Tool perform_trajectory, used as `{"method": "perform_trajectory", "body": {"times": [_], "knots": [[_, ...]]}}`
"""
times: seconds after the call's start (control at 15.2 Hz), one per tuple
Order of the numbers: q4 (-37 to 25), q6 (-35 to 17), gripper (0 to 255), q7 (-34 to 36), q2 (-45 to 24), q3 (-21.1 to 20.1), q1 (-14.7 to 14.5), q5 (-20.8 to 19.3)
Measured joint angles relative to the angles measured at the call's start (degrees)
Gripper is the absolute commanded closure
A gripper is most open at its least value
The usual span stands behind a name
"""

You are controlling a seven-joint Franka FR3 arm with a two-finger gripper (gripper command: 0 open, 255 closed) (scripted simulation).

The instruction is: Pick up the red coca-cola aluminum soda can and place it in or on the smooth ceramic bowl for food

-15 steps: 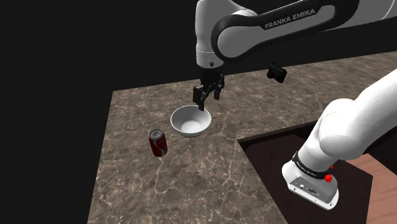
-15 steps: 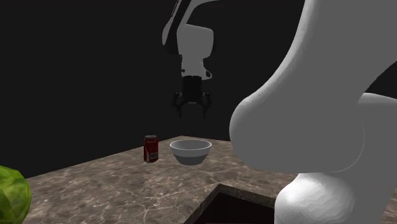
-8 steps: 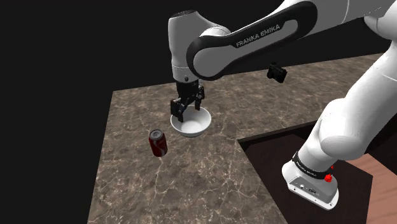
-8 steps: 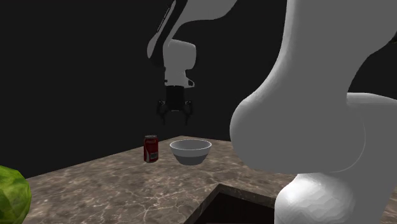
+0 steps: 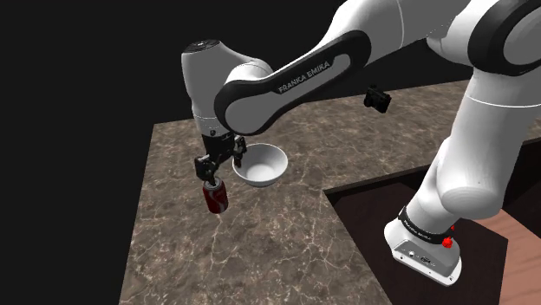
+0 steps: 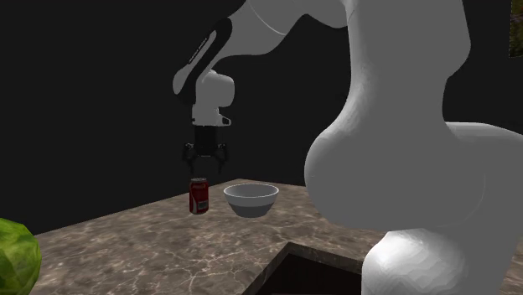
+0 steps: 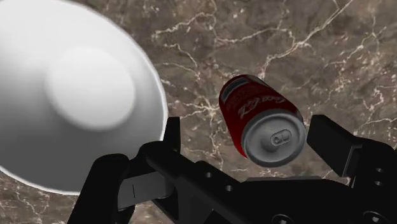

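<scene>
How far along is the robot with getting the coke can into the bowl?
Approach looks done: the open gripper hangs right above the red can, which stands upright beside the white bowl. Nothing is gripped yet. Left: descend, close, lift, and set the can in the bowl.

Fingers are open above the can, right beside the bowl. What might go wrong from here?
1. The can sits off-centre between the open fingers, close to the one away from the bowl; that finger may land on the can's top and tip it.
2. The bowl stands close beside the can, so the other finger could clip its rim on the way down.
</scene>
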State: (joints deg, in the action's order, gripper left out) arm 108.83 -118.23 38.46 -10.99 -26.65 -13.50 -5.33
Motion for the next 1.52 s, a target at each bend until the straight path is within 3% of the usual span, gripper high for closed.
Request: {"method": "perform_trajectory", "body": {"times": [0.2, 0.66, 1.06, 1.12, 1.52], "knots": [[-5.22, -0.14, 0, 3.02, -5.76, 0.00, -2.28, -3.19], [-4.07, -4.27, 0, 4.39, -9.05, 0.62, -3.10, -5.12], [-3.86, -4.78, 0, 4.51, -9.36, 0.69, -3.16, -5.31], [-3.86, -4.79, 255, 4.51, -9.36, 0.70, -3.16, -5.31], [-3.87, -4.79, 255, 4.51, -9.36, 0.69, -3.16, -5.31]]}}
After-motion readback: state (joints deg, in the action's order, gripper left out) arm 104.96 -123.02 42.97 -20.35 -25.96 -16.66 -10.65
